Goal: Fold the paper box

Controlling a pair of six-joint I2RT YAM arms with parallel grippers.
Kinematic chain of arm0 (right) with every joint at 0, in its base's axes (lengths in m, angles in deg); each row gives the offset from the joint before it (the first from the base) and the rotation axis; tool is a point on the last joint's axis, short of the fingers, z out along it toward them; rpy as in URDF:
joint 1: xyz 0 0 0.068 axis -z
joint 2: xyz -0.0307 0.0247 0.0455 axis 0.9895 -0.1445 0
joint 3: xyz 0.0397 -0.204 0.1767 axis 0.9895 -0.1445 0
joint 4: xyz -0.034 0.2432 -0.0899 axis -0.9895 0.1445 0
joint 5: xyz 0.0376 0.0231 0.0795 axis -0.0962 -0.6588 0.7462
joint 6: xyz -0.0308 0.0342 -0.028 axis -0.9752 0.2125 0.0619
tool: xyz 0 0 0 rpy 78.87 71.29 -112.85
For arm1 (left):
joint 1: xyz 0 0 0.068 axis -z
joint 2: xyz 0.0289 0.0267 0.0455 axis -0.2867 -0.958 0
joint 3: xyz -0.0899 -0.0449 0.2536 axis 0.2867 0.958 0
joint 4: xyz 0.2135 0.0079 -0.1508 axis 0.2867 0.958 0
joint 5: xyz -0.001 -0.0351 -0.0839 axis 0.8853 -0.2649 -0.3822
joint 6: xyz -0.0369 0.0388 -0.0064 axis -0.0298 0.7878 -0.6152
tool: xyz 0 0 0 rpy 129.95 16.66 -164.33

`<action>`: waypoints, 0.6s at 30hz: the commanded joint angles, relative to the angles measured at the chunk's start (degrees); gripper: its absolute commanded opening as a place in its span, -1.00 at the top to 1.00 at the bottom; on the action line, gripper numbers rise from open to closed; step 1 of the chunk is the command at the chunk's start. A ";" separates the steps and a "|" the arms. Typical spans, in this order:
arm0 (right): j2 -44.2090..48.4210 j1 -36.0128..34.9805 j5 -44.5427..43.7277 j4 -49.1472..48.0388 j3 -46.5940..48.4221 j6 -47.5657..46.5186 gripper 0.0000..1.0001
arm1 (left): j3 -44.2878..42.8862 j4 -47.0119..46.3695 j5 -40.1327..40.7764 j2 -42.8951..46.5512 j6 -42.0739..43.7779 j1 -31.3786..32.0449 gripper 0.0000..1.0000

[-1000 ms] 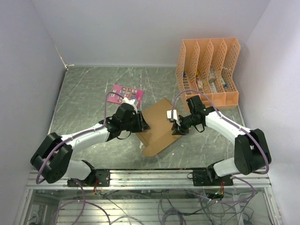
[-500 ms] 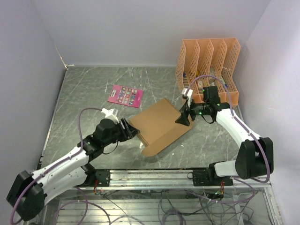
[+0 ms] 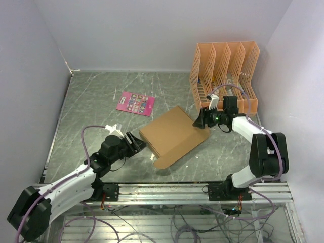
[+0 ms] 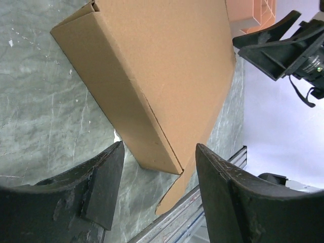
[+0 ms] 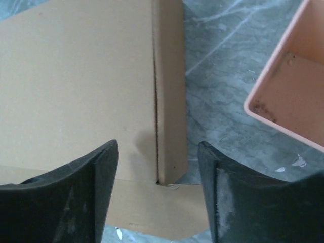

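Note:
The paper box is a brown cardboard box lying closed and flat on the grey table, with a rounded flap sticking out toward the near edge. My left gripper is open just off its left corner and does not touch it. The left wrist view looks between the open fingers at the box's side wall and flap. My right gripper is open at the box's right corner, holding nothing. In the right wrist view its fingers stand apart above the box's edge.
An orange lattice file organizer stands at the back right, close behind the right gripper, and its corner shows in the right wrist view. A pink printed card lies left of the box. The metal rail runs along the near edge.
Both grippers have opened and pulled away from the box. The left arm drew back toward the near left, and the right arm moved right toward the organizer. The box now lies free.

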 commanded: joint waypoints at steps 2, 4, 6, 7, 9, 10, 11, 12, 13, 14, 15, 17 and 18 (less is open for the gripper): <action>-4.30 1.05 -0.40 -1.63 0.62 2.63 -0.08 | 2.58 -10.34 -1.97 -2.78 -2.76 -0.93 -0.49; -5.08 1.68 0.03 -1.26 0.12 2.54 0.03 | 3.55 -12.80 -2.12 -4.42 -3.47 -1.04 -0.57; -5.53 2.74 0.76 -0.69 -0.30 2.59 0.14 | 4.05 -13.94 -1.93 -5.53 -3.90 -1.07 -0.61; -5.69 3.37 0.88 -0.35 -0.48 2.61 0.20 | 4.17 -14.34 -1.80 -5.99 -4.14 -1.06 -0.62; -6.13 4.63 1.18 0.04 -1.20 2.55 0.27 | 4.50 -15.57 -1.67 -6.85 -4.70 -1.03 -0.67; -6.37 5.14 1.54 0.17 -1.51 2.54 0.29 | 4.49 -15.90 -1.80 -7.29 -4.81 -1.07 -0.68; -6.57 5.48 1.85 0.28 -1.73 2.48 0.32 | 4.52 -16.21 -1.67 -7.74 -4.94 -1.03 -0.70; -6.78 5.71 2.04 0.54 -1.84 2.38 0.33 | 4.52 -16.82 -1.46 -8.25 -5.08 -1.03 -0.71; -6.88 5.85 2.01 0.69 -1.95 2.43 0.34 | 4.73 -17.84 -1.52 -8.76 -5.34 -1.03 -0.72; -7.04 6.04 2.04 0.72 -2.16 2.59 0.34 | 4.98 -19.11 -1.56 -9.43 -5.80 -1.03 -0.72; -7.24 6.18 2.04 0.75 -2.36 2.70 0.35 | 5.12 -20.19 -1.56 -10.46 -6.12 -1.03 -0.73; -7.61 6.42 2.26 0.80 -2.56 2.72 0.35 | 5.20 -22.24 -1.86 -12.56 -6.60 -1.04 -0.74; -7.84 6.47 2.29 0.85 -2.57 2.76 0.36 | 5.15 -23.02 -2.05 -13.37 -6.78 -1.04 -0.75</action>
